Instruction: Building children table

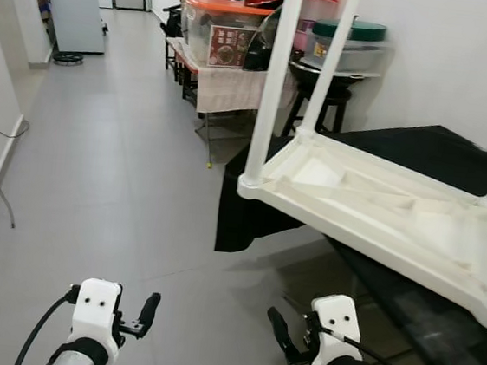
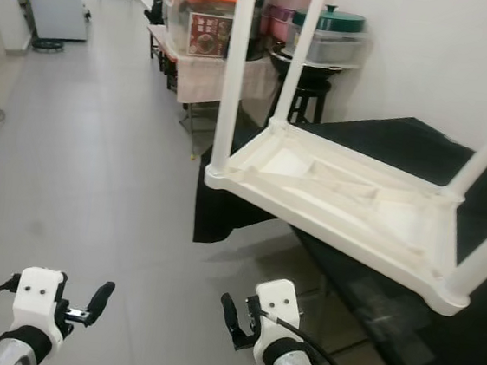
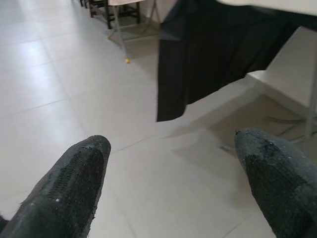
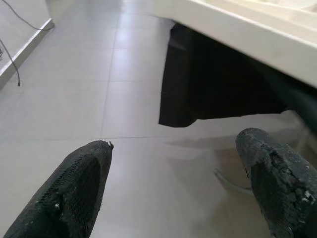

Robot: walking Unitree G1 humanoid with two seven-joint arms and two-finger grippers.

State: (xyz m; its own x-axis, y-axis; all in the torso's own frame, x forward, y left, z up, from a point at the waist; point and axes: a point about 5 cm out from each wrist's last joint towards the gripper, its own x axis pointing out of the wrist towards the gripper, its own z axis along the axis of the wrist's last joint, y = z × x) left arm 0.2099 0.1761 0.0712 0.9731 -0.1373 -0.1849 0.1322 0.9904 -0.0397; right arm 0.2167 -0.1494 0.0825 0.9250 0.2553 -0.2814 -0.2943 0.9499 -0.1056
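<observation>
Lying upside down on the black-draped worktop [image 1: 455, 157], legs up, the white table [image 1: 372, 205]; left end effector [image 3: 168, 183] and right end effector [image 4: 173, 183] both released, at about table-top height.

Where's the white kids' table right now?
The white children's table lies upside down, legs pointing up, on the black-covered surface ahead and to the robot's right, its near corner overhanging the grey tiled floor.

One table [image 1: 380, 206], four legs [image 1: 273, 81]
</observation>
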